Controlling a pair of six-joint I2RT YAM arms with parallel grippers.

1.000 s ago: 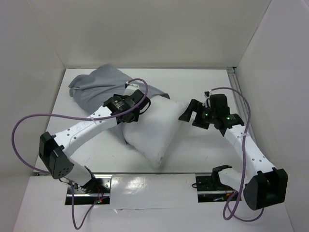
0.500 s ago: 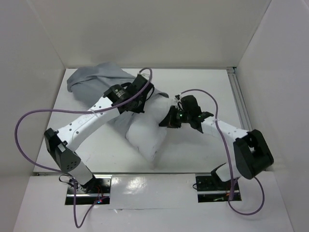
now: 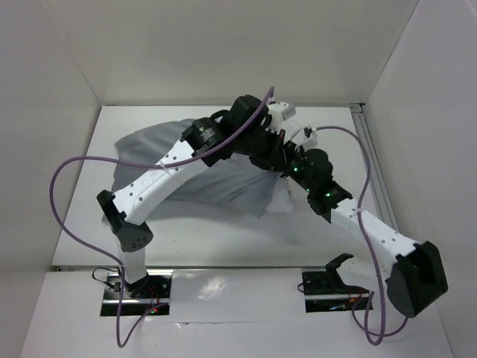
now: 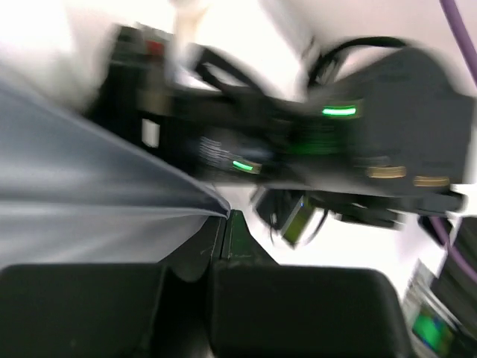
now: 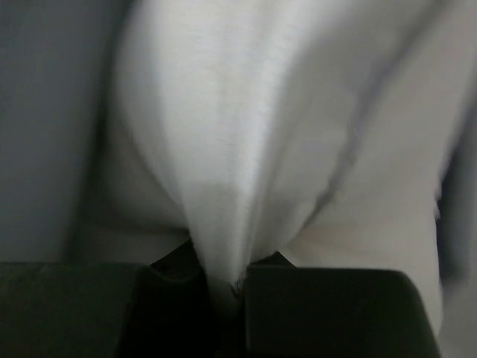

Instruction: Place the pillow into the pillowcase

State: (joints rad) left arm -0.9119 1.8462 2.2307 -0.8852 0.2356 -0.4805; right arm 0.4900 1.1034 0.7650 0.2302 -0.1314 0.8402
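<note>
Since a second ago the left arm (image 3: 171, 160) and right arm (image 3: 373, 231) have swung together over the far middle of the desk (image 3: 223, 239). The pillowcase (image 3: 201, 186) is now dragged over the pillow (image 3: 282, 200), its long axis running left to right. Only a white patch shows at its right edge, and I cannot tell whether the pillow is inside or beneath.

Left wrist: the left gripper (image 4: 226, 224) is pinched together on a grey pillowcase fold.

Right wrist: the right gripper (image 5: 223, 280) is clamped on a white ridge of pillow, with grey cloth to its left.
</note>
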